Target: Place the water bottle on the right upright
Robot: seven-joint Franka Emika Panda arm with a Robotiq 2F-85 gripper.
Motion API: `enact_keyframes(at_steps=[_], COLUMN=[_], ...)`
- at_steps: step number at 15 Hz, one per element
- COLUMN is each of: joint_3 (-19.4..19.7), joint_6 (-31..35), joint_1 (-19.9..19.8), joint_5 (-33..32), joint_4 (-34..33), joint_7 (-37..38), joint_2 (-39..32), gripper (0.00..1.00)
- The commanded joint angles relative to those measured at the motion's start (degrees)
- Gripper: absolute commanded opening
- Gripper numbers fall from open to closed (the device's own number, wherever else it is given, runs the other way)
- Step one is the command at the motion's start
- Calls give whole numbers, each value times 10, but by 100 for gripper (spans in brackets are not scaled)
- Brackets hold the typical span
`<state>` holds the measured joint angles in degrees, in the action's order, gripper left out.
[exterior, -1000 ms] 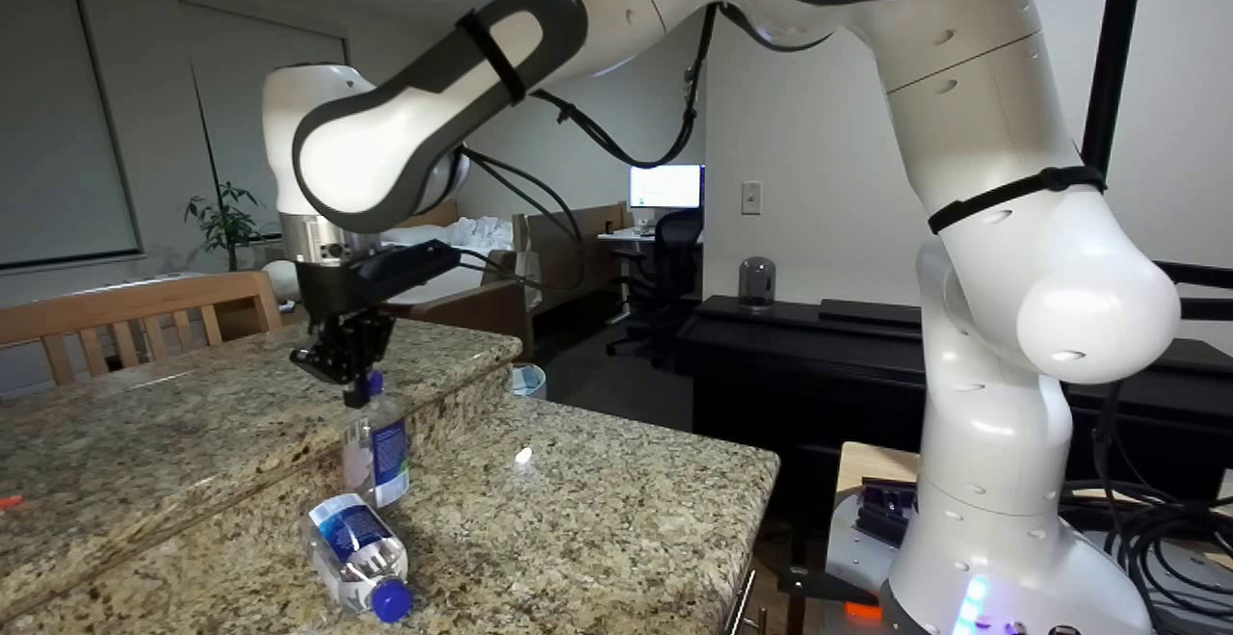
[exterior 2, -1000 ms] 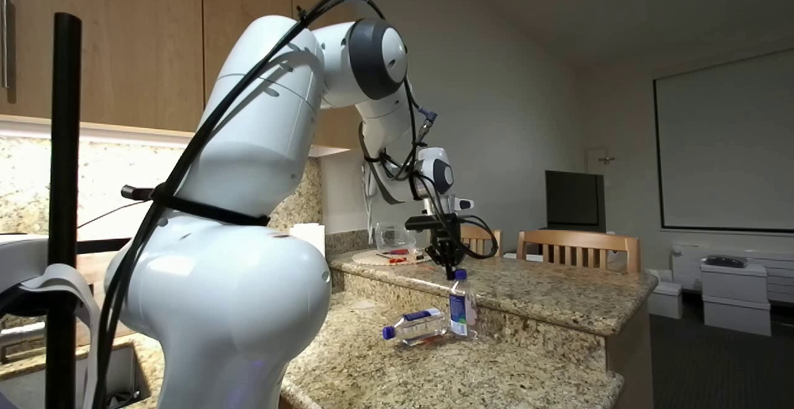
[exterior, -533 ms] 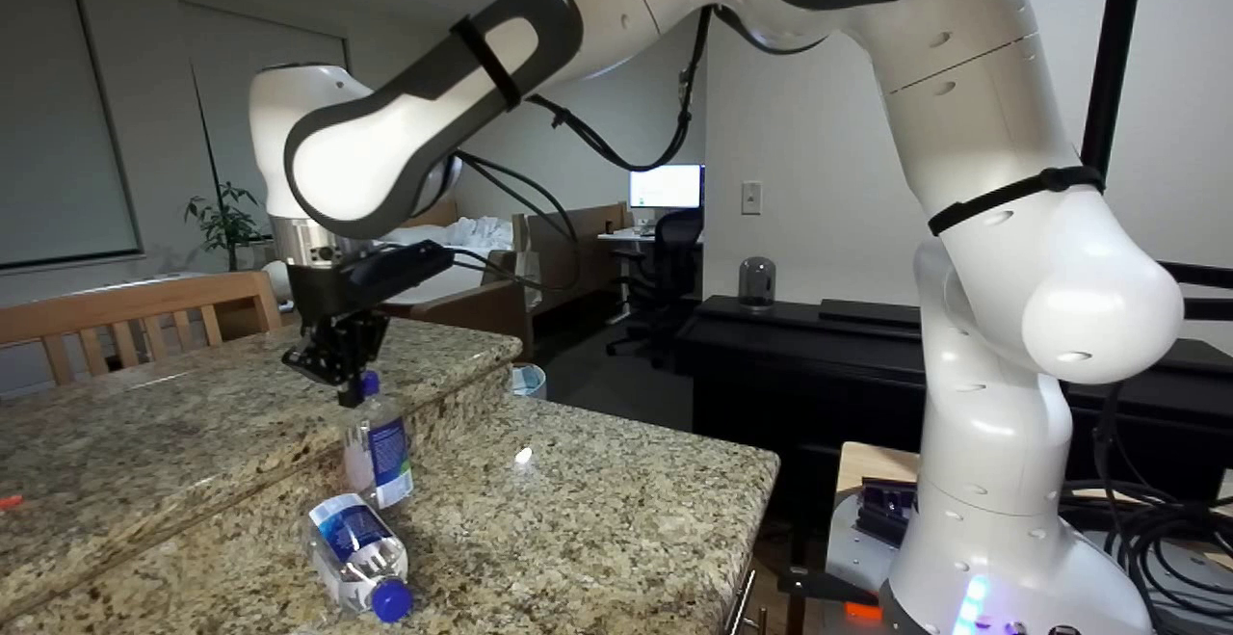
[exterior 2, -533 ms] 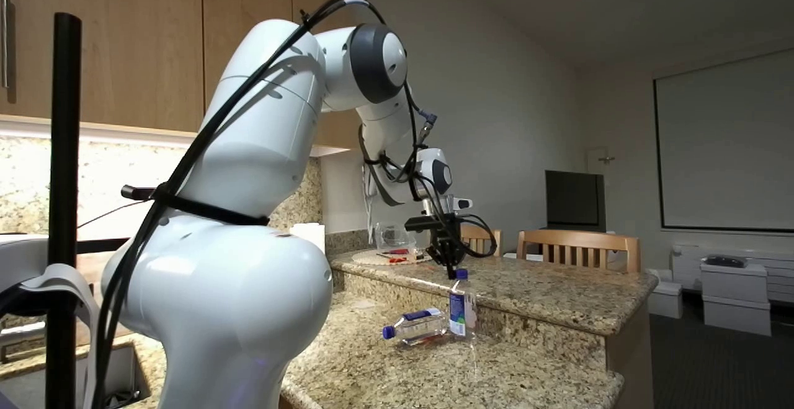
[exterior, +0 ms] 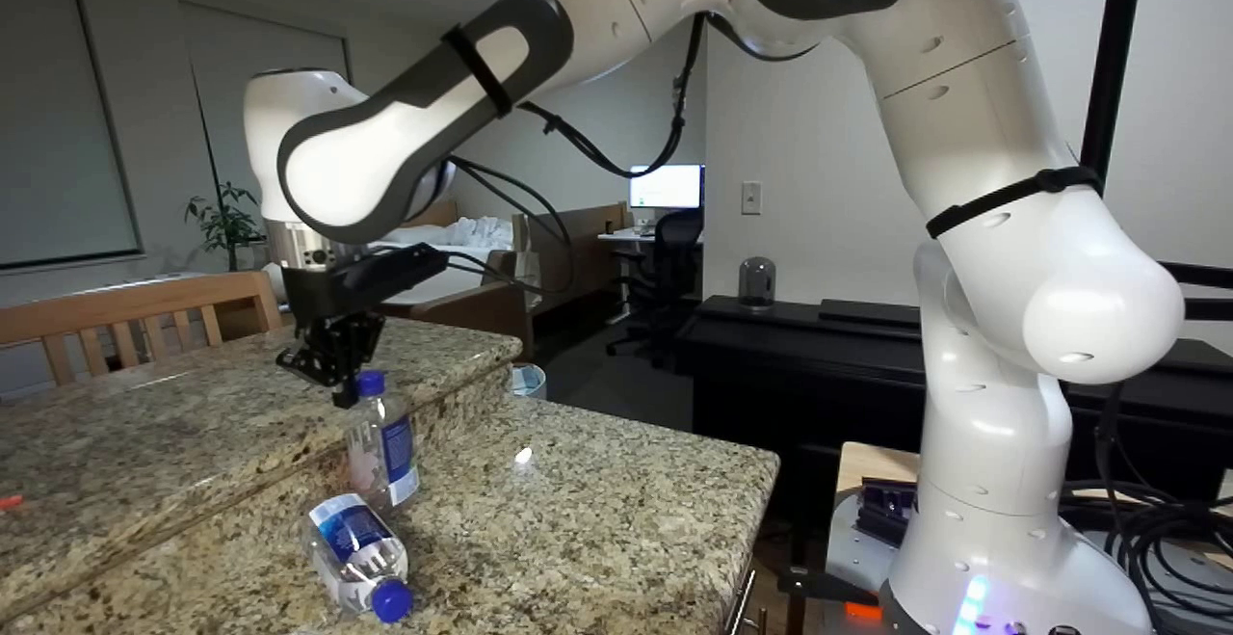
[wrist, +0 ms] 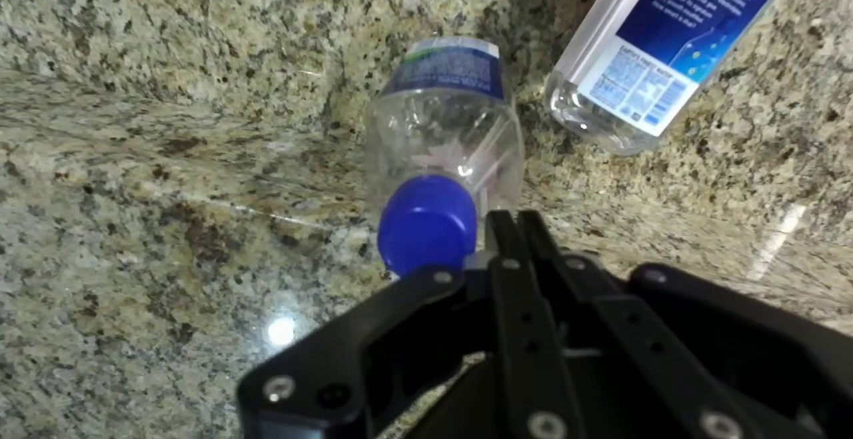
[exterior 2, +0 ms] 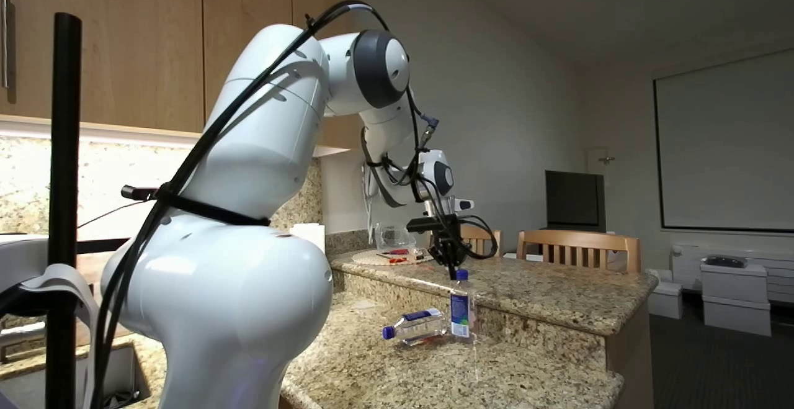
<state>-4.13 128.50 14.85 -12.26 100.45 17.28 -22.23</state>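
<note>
The water bottle [exterior: 398,452], clear with a blue cap and blue label, stands close to the raised ledge's wall. It looks near vertical in an exterior view [exterior 2: 460,313], and slants a little towards the ledge in an exterior view. I cannot tell whether it touches the wall. My gripper [wrist: 515,216] is shut with nothing held, its fingertips just beside the blue cap [wrist: 426,226]. Whether they touch the cap is unclear. A similar bottle [exterior: 358,543], blue-capped, lies on its side close by; its base end shows at the upper right of the wrist view.
The raised granite ledge [exterior: 173,423] runs behind both bottles, above the lower counter [exterior: 597,510]. A round mat [exterior 2: 366,258] with red-handled items and a clear container [exterior 2: 394,235] sits at the ledge's far end. Wooden chairs [exterior 2: 577,247] stand beyond.
My gripper has drifted slightly left in an exterior view. The standing bottle's lower part has shifted a little right there, its cap barely moving. The lying bottle has not moved.
</note>
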Motion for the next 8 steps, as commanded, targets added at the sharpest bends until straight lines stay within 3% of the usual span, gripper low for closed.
enact_keyframes(at_steps=[1,8], joint_3=[-11,-47], joint_6=[-4,-4], joint_1=[2,-7], joint_5=[12,48], joint_4=[8,40], joint_7=[-12,-64], joint_2=[14,51], gripper=[7,7])
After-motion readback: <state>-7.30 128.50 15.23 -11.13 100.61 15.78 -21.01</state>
